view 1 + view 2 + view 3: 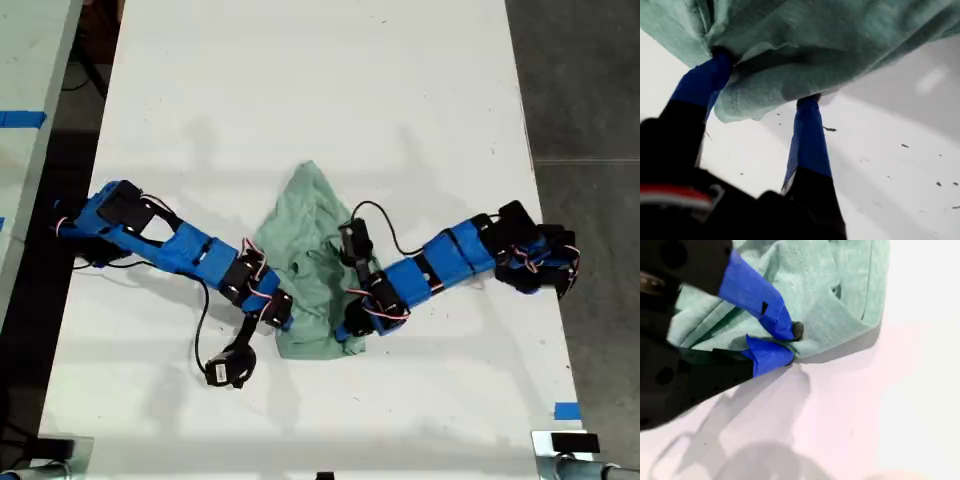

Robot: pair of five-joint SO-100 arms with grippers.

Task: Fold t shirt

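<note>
The pale mint-green t shirt (310, 240) lies bunched and wrinkled in the middle of the white table (300, 80), between the two blue arms. My first gripper (282, 312), coming from the exterior view's left, is at the shirt's edge. In the first wrist view its blue-taped fingers (807, 140) stand apart, and the t shirt (830, 40) drapes over and hides the tips of the gripper (765, 80). My second gripper (350, 328), coming from the exterior view's right, is at the shirt's near corner. There the gripper (792, 342) is still closing on the hem of the t shirt (840, 300), low on the table.
A blue tape mark (567, 411) sits near the table's front corner on the exterior view's right. Dark floor (590, 90) runs past that side's table edge. Another pale surface with blue tape (20, 119) stands at the exterior view's left. A black cable (200, 330) loops beside the first arm.
</note>
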